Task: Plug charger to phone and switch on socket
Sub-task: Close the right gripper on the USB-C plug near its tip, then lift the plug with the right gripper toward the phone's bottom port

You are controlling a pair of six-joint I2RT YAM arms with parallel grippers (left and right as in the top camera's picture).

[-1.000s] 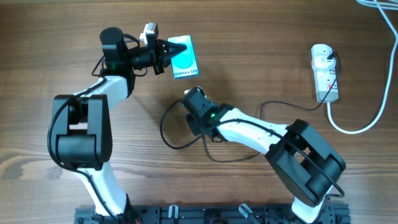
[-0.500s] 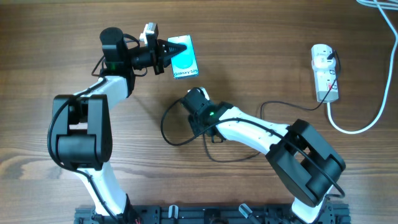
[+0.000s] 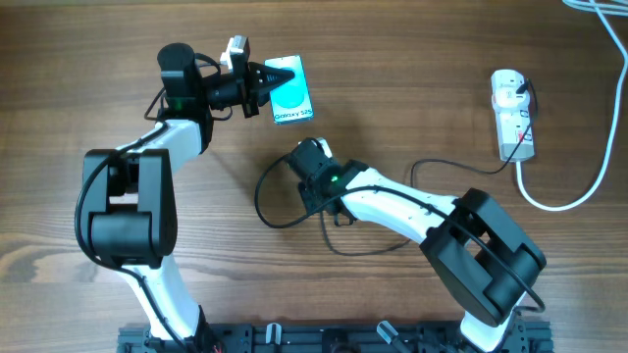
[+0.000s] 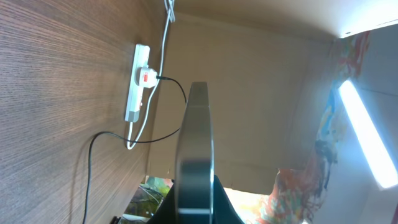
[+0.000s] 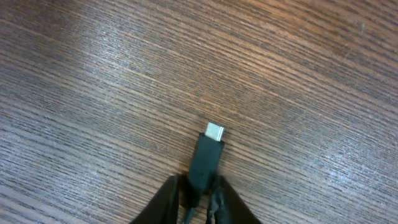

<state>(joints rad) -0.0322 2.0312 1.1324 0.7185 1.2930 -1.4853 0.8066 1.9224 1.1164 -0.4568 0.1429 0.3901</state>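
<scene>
1. While my left fingers (image 3: 253,86) stay clamped on the phone's (image 3: 291,90) left edge, my right fingers (image 5: 168,200), pinching the charger plug (image 5: 204,160), have crept slightly farther away, below the phone.
2. The plug is not inserted yet; the phone's socket is untouched.
3. The screen reads "Galaxy S25".

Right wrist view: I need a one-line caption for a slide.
Right gripper pinching the charger behind its plug, metal tip exposed over the wooden table.
</scene>
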